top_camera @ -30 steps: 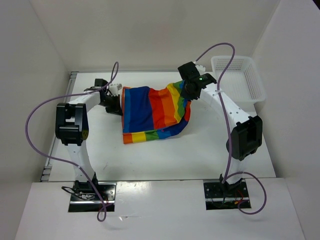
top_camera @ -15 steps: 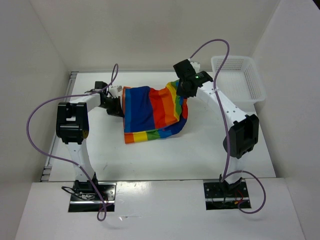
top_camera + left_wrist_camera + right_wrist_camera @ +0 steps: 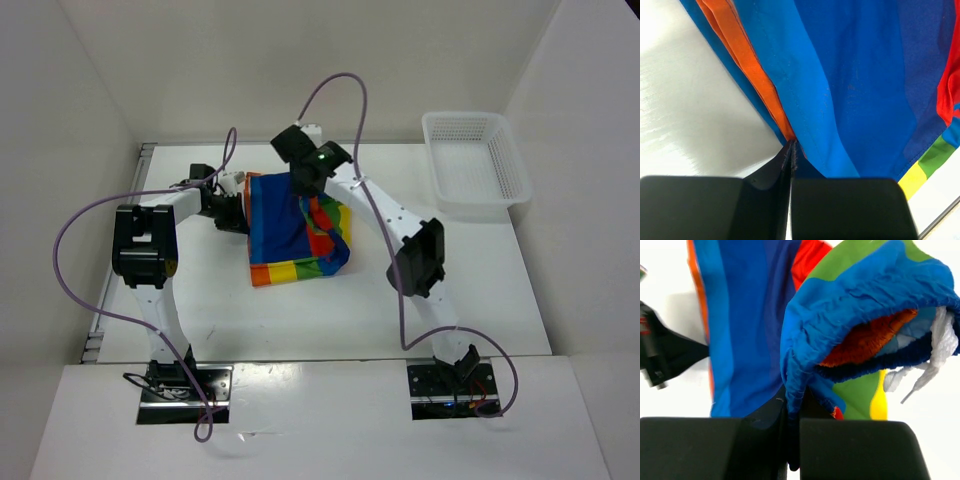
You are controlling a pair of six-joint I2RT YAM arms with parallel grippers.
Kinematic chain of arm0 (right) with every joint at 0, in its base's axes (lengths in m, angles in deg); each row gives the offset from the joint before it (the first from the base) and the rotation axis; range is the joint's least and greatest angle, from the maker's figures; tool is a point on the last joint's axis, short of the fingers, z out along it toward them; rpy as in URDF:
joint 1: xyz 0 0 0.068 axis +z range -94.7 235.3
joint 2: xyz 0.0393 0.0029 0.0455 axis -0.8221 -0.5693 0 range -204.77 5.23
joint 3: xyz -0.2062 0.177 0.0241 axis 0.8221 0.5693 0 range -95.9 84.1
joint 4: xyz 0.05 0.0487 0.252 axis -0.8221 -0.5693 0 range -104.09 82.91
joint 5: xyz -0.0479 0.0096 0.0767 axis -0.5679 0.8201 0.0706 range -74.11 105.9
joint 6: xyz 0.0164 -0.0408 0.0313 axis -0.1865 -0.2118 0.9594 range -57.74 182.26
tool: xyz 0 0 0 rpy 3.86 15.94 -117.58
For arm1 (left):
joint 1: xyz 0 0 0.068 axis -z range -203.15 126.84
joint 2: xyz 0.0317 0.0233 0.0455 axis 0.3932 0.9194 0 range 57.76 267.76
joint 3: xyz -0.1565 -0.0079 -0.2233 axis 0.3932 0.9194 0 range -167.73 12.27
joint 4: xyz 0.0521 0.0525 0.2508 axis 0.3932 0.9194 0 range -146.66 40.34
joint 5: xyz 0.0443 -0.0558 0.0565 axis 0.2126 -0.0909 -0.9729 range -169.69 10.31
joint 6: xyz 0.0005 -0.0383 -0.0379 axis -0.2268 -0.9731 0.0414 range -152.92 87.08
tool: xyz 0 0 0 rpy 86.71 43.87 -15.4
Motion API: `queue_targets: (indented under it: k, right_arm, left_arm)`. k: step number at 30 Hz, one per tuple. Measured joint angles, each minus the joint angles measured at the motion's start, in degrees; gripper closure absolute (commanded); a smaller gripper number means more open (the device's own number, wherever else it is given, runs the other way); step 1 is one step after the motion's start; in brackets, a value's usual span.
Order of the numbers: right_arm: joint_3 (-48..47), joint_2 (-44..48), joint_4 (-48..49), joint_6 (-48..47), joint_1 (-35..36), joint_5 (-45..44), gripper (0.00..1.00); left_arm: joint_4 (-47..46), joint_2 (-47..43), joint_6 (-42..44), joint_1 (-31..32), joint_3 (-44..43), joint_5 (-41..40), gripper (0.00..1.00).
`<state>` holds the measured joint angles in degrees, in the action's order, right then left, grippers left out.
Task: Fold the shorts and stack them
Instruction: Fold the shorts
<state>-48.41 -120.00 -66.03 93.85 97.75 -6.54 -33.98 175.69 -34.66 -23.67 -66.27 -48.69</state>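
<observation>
Rainbow shorts (image 3: 288, 238): left edge lay pinched in left gripper (image 3: 791, 146); right gripper (image 3: 792, 397) held waistband (image 3: 850, 295) aloft just to its right.

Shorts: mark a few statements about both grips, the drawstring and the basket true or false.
The left gripper is shut on the edge of the shorts. True.
The right gripper hangs open, holding nothing. False: it is shut on the shorts' gathered blue edge.
The white drawstring shows in the right wrist view. True.
The shorts lie in the basket. False: they are on the table, well apart from it.
</observation>
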Motion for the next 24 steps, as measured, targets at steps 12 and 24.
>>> queue_targets:
  k: [12,24]
  right_arm:
    - [-7.10,-9.75,-5.92,-4.26,4.35,-0.42,1.00]
    - [-20.00,-17.92,-6.19,-4.87,9.33,8.74,0.16]
  left_arm:
    - [-0.37,-0.02,0.00,-0.02,0.22,0.42,1.00]
    - [-0.37,-0.02,0.00,-0.02,0.24,0.44,1.00]
